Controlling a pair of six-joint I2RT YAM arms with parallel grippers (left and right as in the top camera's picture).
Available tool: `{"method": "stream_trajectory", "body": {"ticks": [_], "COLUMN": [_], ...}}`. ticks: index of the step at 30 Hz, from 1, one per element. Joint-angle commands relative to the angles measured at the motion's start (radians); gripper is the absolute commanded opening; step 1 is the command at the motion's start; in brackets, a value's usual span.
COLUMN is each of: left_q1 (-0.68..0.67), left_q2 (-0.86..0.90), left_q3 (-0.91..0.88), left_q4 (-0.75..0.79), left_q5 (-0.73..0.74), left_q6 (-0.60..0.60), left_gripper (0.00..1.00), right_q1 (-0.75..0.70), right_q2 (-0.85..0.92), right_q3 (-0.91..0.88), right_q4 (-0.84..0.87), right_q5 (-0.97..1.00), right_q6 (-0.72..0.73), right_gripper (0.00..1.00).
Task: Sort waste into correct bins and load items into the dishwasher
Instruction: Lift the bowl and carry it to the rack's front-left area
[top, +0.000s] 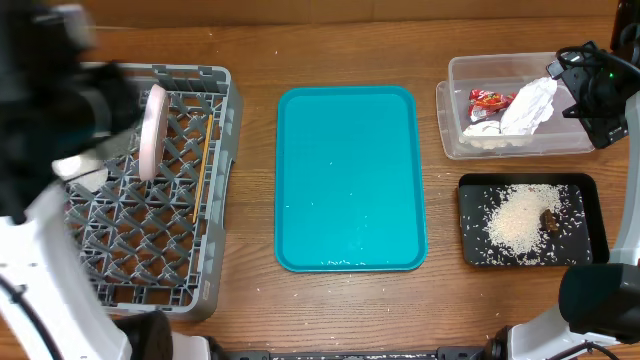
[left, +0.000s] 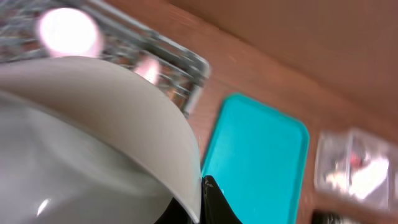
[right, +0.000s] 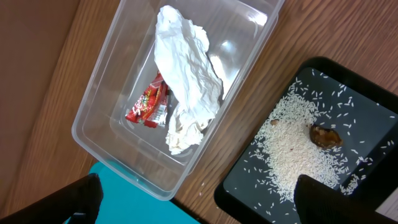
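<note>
Grey dish rack (top: 228, 120) sits at left of desk (top: 450, 310) w/ pink plate (top: 153, 130) upright in it & chopsticks (top: 203, 170) on its grid. Blurred, the left hand (left: 208, 202) is clamped on white bowl (left: 93, 137) at its rim, over the rack. Fingers wide apart, the right hand (right: 196, 193) hovers by clear tub (right: 99, 112) holding red wrapper (right: 148, 107) & napkin (right: 186, 81). Next to the tub, rice (top: 517, 222) & brown lump (right: 325, 135) lie in black tray (top: 590, 215). Mid-desk lies teal tray (top: 350, 180).
</note>
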Motion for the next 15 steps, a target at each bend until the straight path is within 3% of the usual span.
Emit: {"method": "stream_trajectory", "body": {"ticks": [1, 4, 6, 11, 15], "left_q1": [0.207, 0.381, 0.479, 0.637, 0.729], "left_q2": [0.025, 0.05, 0.074, 0.154, 0.236], "left_q3": [-0.026, -0.099, -0.164, -0.323, -0.449], "left_q4": [-0.003, -0.002, 0.013, 0.047, 0.035], "left_q5": [0.271, 0.428, 0.573, 0.949, 1.095], "left_q6": [0.094, 0.153, 0.255, 0.494, 0.592], "left_gripper": [0.04, 0.04, 0.04, 0.04, 0.04], "right_q1": [-0.002, -0.002, -0.002, -0.002, -0.002], "right_q2": [-0.008, -0.008, -0.008, -0.008, -0.008], "right_q3": [0.019, 0.019, 0.019, 0.019, 0.019], "right_q4": [0.002, 0.002, 0.003, 0.002, 0.002], "right_q5": [0.008, 0.008, 0.008, 0.008, 0.008], "right_q6": [-0.006, -0.006, -0.006, -0.006, -0.006], "right_gripper": [1.0, 1.0, 1.0, 1.0, 1.0]}}
